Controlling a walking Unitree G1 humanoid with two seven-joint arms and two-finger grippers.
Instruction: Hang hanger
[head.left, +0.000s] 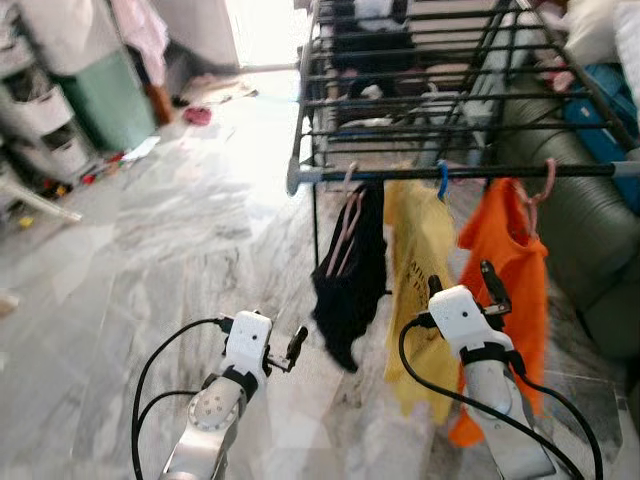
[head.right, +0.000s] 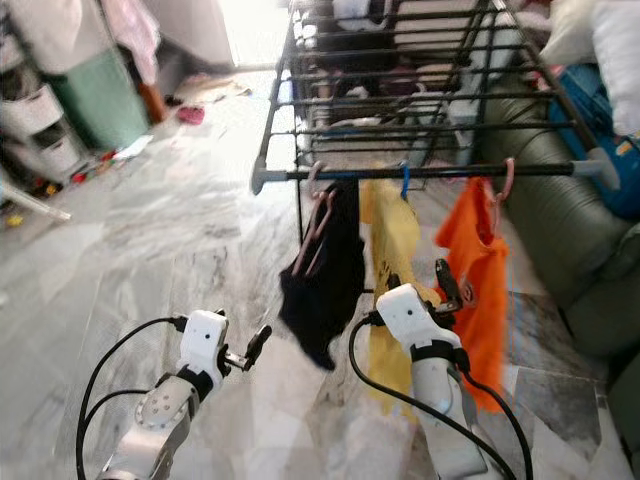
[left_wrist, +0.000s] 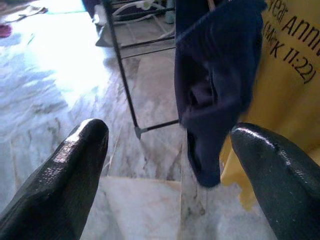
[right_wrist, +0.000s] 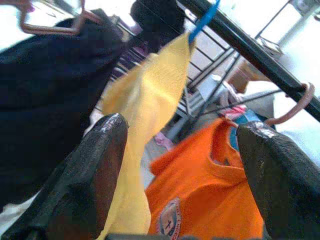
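Three garments hang from the rack's (head.left: 420, 173) near rail: one black (head.left: 352, 268), one yellow (head.left: 420, 270), one orange (head.left: 505, 270). Three hangers hold them: two pink (head.left: 345, 225) (head.left: 538, 192), one blue (head.left: 442, 180).

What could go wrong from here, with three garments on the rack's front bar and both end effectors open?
1. The right end effector is raised close to the orange shirt and yellow shirt; its open fingers could snag fabric and pull a hanger off the bar.
2. The black garment hangs bunched and lopsided on its pink hanger, so a nudge might slide it off.
3. The left end effector is low near the rack leg and could bump it.
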